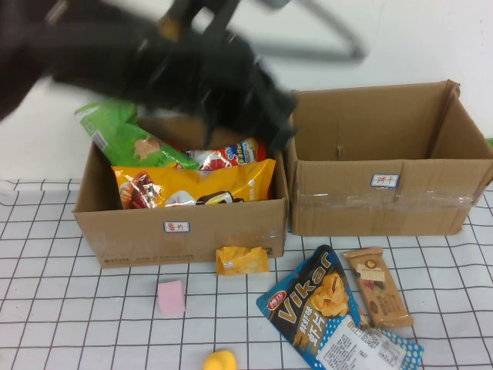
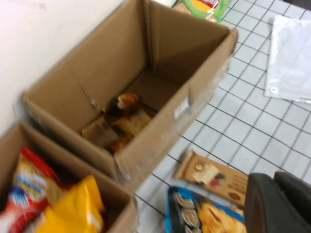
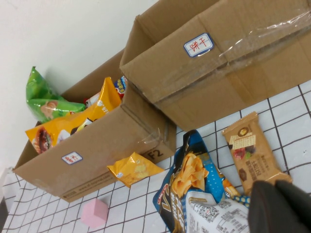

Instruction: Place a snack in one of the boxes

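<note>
My left gripper (image 1: 273,123) is up high. The arm is a dark blur over the full box (image 1: 177,231), and its tip is near the back corner where the two boxes meet. From up there my left wrist camera looks right down into the taped box (image 1: 385,204). This gripper is closed.

The snack (image 2: 121,119) lies on the floor of the taped box, near the front wall. It is small and flat, with orange and dark brown on it. It is blurry, so I cannot see more. I think the job is as good as done, since the snack is inside and nothing touches it.

My right gripper (image 3: 282,206) is well above the table (image 1: 46,308), facing the bar (image 3: 250,153) and the blue bag (image 3: 194,184). It does not show from above. It is closed. I think it is just parked there, out of the way.

The taped box is brown card. It is creased in front, with a shiny clear tape band and a small white label. Its top is wide open, so things drop in with ease. The full box has a smooth front and is stuffed with puffy bags in green, red and yellow.

A crinkly yellow packet (image 1: 241,260) leans on the front of the full box. The bar is long, tan and flat. The blue bag is wide and glossy. A soft-looking pink block (image 1: 170,297) sits alone on the white table with its black grid lines.
</note>
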Robot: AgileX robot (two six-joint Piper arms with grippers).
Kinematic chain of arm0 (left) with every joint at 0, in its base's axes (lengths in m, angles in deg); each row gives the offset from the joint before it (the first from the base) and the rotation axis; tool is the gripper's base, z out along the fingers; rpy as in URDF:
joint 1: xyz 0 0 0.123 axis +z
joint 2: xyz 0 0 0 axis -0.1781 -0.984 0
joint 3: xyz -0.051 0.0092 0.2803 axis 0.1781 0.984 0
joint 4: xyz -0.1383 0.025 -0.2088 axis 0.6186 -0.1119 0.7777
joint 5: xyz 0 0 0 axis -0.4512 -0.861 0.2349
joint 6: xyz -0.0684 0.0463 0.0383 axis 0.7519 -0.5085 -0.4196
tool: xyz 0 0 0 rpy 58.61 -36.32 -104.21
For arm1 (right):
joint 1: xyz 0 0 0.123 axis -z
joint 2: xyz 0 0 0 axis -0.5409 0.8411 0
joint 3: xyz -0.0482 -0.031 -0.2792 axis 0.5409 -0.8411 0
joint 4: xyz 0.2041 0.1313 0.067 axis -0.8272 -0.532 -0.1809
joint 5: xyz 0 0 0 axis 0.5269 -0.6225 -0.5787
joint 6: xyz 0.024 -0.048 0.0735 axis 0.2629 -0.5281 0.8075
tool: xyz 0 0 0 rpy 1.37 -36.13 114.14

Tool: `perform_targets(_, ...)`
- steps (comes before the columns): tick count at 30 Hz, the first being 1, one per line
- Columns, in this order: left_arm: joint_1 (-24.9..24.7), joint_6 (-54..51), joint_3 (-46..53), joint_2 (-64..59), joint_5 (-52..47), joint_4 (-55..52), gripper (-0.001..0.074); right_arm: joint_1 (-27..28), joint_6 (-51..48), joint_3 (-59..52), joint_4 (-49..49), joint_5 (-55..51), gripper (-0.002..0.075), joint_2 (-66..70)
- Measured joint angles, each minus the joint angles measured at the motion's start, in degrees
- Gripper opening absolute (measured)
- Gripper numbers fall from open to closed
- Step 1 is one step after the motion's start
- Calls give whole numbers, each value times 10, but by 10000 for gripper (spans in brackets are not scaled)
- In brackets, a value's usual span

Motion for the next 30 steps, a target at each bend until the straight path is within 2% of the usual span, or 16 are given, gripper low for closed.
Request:
perform_targets(4, 0, -3, 153, 109, 73, 26, -1, 0, 0, 0, -1, 0, -1, 0)
perform_targets(10, 2, 4, 317, 241, 141, 41, -1, 0, 0, 0, -1, 0, -1, 0)
perform_targets(17, 39, 12, 395, 358, 129, -32, -1, 0, 0, 0, -1, 0, -1, 0)
perform_targets(22, 79, 87, 444, 470, 129, -113, -1, 0, -1, 0, -1, 0, -1, 0)
perform_targets(30, 114, 168, 617, 644, 292, -147, -1, 0, -1, 0, -1, 0, -1, 0)
